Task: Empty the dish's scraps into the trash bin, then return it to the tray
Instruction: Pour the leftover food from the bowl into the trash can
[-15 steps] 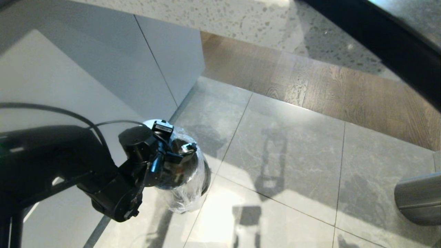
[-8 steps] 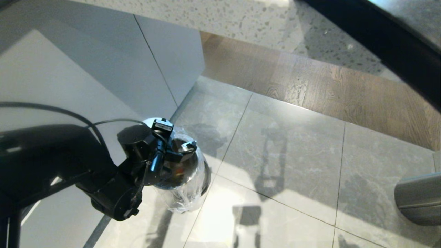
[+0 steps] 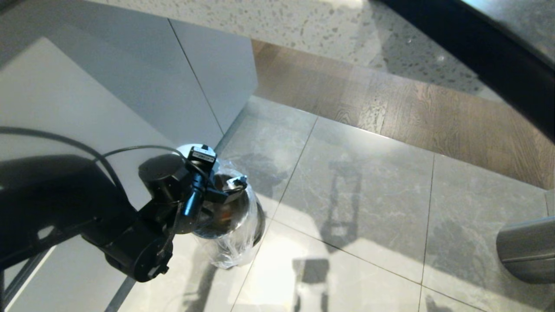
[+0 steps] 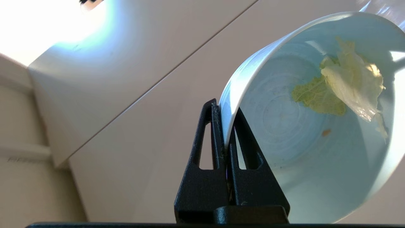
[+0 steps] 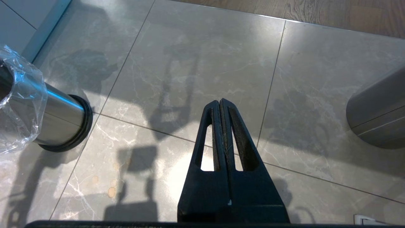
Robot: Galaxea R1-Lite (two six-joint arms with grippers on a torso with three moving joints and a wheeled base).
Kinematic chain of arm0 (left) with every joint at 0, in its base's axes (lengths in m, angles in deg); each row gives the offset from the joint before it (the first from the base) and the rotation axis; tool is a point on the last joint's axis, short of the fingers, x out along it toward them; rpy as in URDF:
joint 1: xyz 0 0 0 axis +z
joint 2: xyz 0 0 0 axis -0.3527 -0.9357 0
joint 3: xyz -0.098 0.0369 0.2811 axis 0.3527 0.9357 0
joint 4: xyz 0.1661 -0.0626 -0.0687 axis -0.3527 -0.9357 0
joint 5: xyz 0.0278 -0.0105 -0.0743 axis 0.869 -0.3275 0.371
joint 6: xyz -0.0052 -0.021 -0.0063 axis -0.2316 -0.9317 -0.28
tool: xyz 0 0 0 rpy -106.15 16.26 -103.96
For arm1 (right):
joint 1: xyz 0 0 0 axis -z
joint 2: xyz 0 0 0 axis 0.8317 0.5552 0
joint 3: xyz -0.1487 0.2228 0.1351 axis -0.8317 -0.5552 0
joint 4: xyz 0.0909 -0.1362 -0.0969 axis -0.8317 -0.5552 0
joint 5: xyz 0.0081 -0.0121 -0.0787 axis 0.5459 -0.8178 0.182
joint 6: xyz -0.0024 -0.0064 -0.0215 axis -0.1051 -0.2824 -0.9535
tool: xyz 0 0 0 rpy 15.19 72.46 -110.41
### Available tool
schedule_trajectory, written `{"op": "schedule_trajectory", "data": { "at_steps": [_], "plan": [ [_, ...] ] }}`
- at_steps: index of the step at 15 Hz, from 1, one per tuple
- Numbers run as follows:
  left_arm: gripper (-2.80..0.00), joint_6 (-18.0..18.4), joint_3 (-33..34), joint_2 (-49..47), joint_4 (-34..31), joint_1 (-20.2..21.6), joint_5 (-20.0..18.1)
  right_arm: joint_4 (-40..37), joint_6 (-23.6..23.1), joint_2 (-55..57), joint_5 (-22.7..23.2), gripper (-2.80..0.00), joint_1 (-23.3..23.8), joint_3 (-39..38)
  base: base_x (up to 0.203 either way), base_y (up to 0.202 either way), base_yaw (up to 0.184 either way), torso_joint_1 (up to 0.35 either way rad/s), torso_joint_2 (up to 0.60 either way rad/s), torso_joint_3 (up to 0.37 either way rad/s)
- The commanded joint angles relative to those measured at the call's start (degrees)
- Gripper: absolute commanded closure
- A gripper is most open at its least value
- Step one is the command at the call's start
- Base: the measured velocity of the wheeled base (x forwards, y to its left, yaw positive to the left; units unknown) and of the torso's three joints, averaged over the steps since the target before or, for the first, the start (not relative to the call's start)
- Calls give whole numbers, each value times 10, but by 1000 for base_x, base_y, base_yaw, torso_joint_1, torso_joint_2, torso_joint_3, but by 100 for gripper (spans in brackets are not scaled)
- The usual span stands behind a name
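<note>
In the left wrist view my left gripper (image 4: 224, 126) is shut on the rim of the dish (image 4: 284, 133), a pale blue-white bowl tipped steeply on its side. A few pale yellow-green cabbage scraps (image 4: 341, 88) cling to its inner wall, with one small orange speck below them. In the head view my left arm (image 3: 130, 242) reaches over the mouth of the trash bin (image 3: 243, 212), a shiny steel cylinder with a black base ring and a crinkled clear bag. The bin (image 5: 60, 117) also stands at the side of the right wrist view. The tray is out of view.
My right gripper (image 5: 220, 102) hangs shut and empty over grey floor tiles. A larger dark grey cylinder (image 3: 527, 249) stands on the right. A pale cabinet wall (image 3: 130, 95) rises just behind the bin. A wooden floor strip (image 3: 412, 112) lies beyond the tiles.
My left arm has drawn slightly back and up over the bin with the dish still gripped. The bin and the right gripper have not moved.
</note>
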Motion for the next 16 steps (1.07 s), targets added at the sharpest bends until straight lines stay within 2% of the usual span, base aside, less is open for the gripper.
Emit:
{"op": "schedule_trajectory", "data": {
  "at_steps": [1,4,6,7,10,16],
  "plan": [
    [0,19,17,18,27,0,-2,1,0,0,0,0,0,0,0,0,0,0,0,0],
    [0,42,-3,35,27,-6,-12,0,0,0,0,0,0,0,0,0,0,0,0,0],
    [0,74,21,53,27,-22,-16,0,0,0,0,0,0,0,0,0,0,0,0,0],
    [0,77,28,63,27,-27,-16,0,0,0,0,0,0,0,0,0,0,0,0,0],
    [0,76,48,111,27,-43,-16,1,0,0,0,0,0,0,0,0,0,0,0,0],
    [0,46,118,163,27,-82,-16,0,0,0,0,0,0,0,0,0,0,0,0,0]
  ]
}}
